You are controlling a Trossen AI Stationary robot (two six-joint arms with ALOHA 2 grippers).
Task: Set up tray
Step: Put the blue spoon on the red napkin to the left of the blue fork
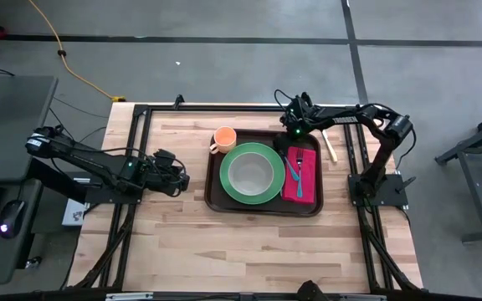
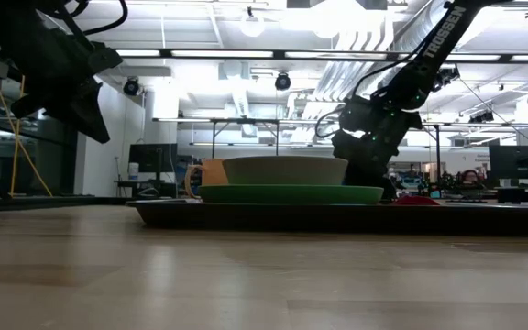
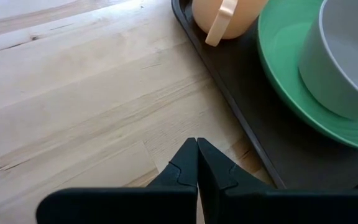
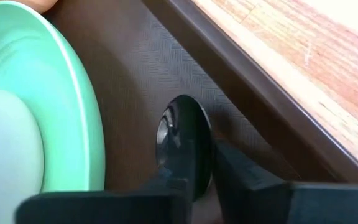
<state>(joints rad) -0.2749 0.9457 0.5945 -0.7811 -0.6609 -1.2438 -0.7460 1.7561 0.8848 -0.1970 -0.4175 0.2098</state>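
The dark brown tray (image 1: 224,196) lies mid-table. On it stand an orange cup (image 1: 224,139) and a green plate (image 1: 252,194) with a grey bowl (image 1: 250,171) on top. A red napkin (image 1: 305,180) with a blue utensil (image 1: 294,171) lies at the tray's right. My right gripper (image 1: 291,134) hangs over the tray's far right part, shut on a blue-handled metal spoon (image 4: 182,134). My left gripper (image 3: 197,146) is shut and holds nothing, above the table left of the tray. My right gripper pinches the blue-handled metal spoon between its two fingers (image 4: 241,174), just behind the spoon's bowl (image 4: 179,124). The fingers slant down from the table's far right side. The bowl sticks out past the fingertips over the tray's floor, between the plate and the far rim.
A pale wooden utensil (image 1: 330,146) lies on the table just right of the tray's far corner. Bare tabletop (image 1: 249,251) spreads near the front edge and left of the tray. The tray's raised rim (image 4: 229,68) runs close beside my right gripper.
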